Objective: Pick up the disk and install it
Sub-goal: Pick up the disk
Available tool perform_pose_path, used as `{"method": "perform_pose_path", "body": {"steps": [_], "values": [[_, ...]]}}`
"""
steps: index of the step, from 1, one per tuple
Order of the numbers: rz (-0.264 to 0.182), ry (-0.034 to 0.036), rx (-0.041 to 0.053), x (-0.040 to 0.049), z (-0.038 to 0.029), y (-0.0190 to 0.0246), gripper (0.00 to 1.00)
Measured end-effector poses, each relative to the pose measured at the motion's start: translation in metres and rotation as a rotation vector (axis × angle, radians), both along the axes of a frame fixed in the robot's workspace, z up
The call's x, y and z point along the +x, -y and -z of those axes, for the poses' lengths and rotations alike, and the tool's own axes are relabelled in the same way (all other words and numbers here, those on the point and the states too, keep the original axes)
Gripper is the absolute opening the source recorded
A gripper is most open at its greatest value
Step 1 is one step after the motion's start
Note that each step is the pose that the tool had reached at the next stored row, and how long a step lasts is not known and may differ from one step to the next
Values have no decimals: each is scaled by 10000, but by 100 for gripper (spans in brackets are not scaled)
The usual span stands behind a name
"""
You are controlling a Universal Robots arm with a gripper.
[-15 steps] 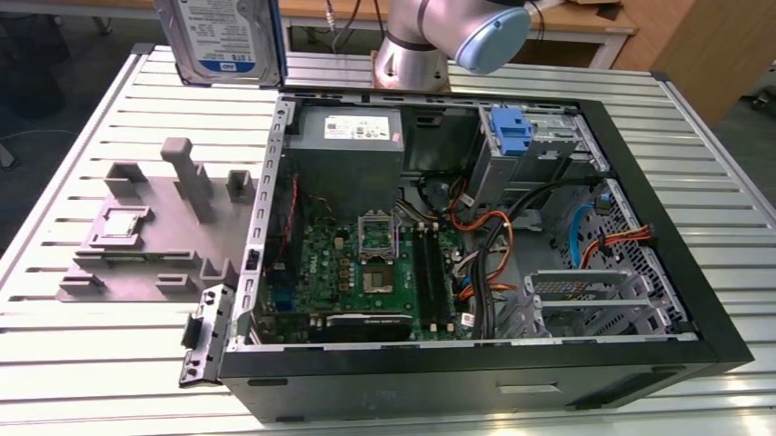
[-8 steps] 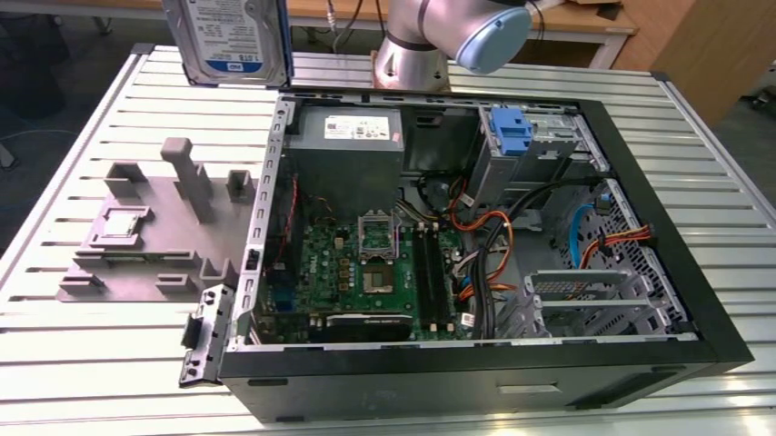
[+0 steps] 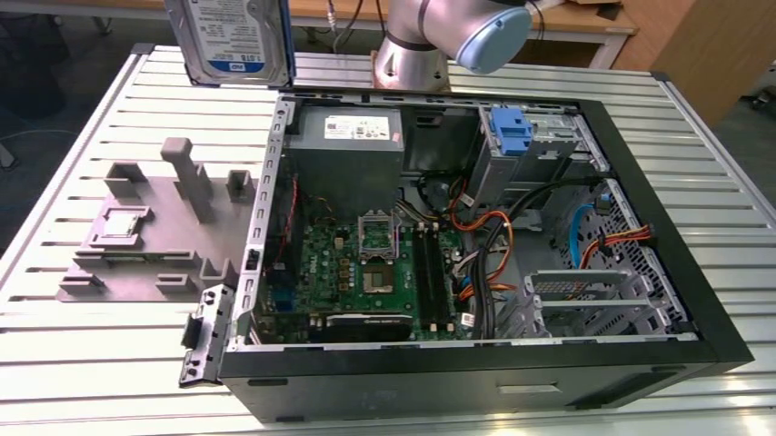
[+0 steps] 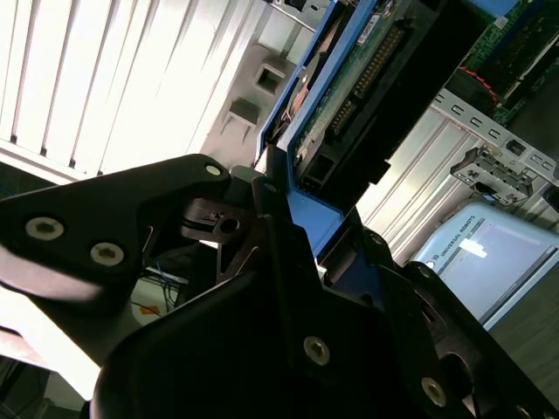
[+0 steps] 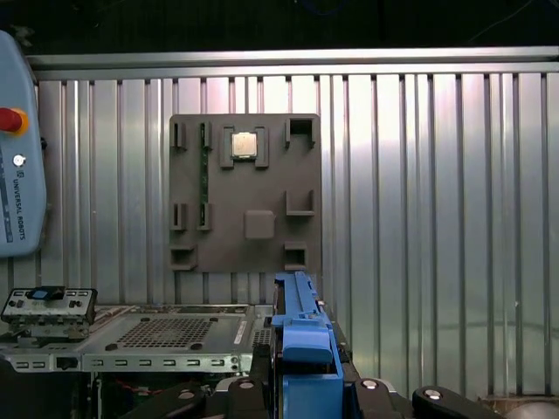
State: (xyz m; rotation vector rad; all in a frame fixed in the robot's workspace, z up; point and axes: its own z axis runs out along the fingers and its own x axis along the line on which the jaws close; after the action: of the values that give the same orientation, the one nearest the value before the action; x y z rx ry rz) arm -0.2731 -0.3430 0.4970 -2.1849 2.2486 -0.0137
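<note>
the disk (image 3: pixel 231 36) is a flat silver drive with a blue-and-white label and blue plastic rails along its edges. in the exterior view it stands upright on edge with the label facing the camera, lifted off the slatted surface (image 3: pixel 85 372), beyond the far corner of the open computer case (image 3: pixel 485 372) on the exterior view's left. in the second wrist view its (image 4: pixel 349 78) green circuit-board side and a dark connector row show, with a blue rail clamped in the hand (image 4: pixel 301 205). in the first wrist view it (image 5: pixel 301 340) is seen edge-on as a narrow blue strip.
</note>
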Motion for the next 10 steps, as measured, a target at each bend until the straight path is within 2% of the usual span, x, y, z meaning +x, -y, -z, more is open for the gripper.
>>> {"method": "perform_pose_path", "body": {"steps": [5, 10], "values": [[0, 1, 0, 7, 0, 27, 37], [3, 1, 1, 14, 1, 104, 37]]}}
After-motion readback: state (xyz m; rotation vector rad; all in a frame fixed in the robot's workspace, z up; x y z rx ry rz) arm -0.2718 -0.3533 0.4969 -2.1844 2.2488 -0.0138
